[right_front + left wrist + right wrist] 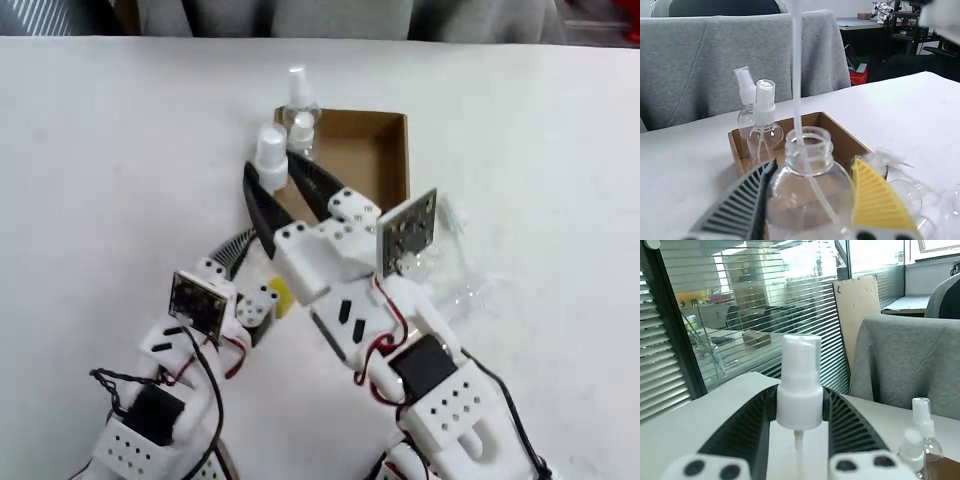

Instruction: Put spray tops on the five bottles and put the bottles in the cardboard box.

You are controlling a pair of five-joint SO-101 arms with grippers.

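The right gripper's black fingers (850, 425) are clenched on the collar of a white spray top (800, 390), one on each side, with its thin dip tube (796, 75) hanging straight down. The left gripper's fingers (875, 195), one grey and one yellow, are closed around the shoulders of an open clear bottle (807, 195), holding it upright under the top. The tube passes through the bottle's neck and curves toward one side of the inside wall. The collar itself is higher up, clear of the mouth.

I judge the step in hand to be seating this top. To do it well, the right arm should come down along the tube's line so the collar meets the neck squarely, not tilted. The tube's bend suggests a slight offset, so a small correction toward the neck's centre may help before contact. The left gripper should hold firm, since a thin clear bottle could squash or twist as the top is pressed or turned.

Just behind the held bottle is the cardboard box (370, 150), with two capped bottles (757, 120) standing in its far corner. More clear bottles (910, 189), which look uncapped, lie on the white table (120, 150) beside the box.
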